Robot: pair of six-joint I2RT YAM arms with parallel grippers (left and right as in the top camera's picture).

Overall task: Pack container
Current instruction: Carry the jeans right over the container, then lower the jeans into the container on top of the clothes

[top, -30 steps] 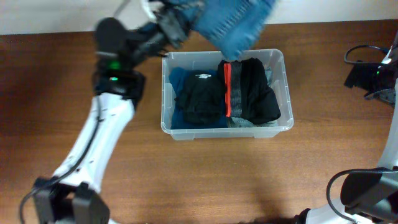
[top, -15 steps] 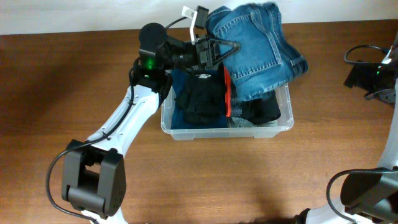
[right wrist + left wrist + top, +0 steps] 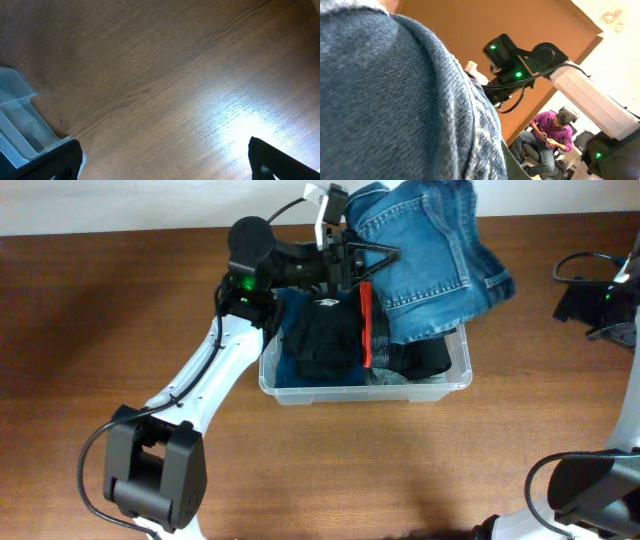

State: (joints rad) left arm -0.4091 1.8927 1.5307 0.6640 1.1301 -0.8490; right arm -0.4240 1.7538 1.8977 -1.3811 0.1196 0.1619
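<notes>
Jeans (image 3: 430, 250) shifting slightly toward 3 o'clock since half a second ago.
Overhead: left arm reaching from 7 o'clock, left gripper (image 3: 362, 258) clamping the jeans above the container (image 3: 268, 370) at table centre.
Left wrist: denim filling the left half of the frame, fingers hidden.
Right wrist: right gripper (image 3: 165, 165) hanging wide open, container corner at 8 o'clock.

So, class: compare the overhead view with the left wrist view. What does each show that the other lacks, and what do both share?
Only overhead: the clear container on the wooden table, black clothing with a red stripe packed inside, and the left end effector gripping denim. Only left wrist: a seated person in a purple shirt in the background. Both: the blue jeans, held over the container overhead, filling the left half of the wrist view close up.
</notes>
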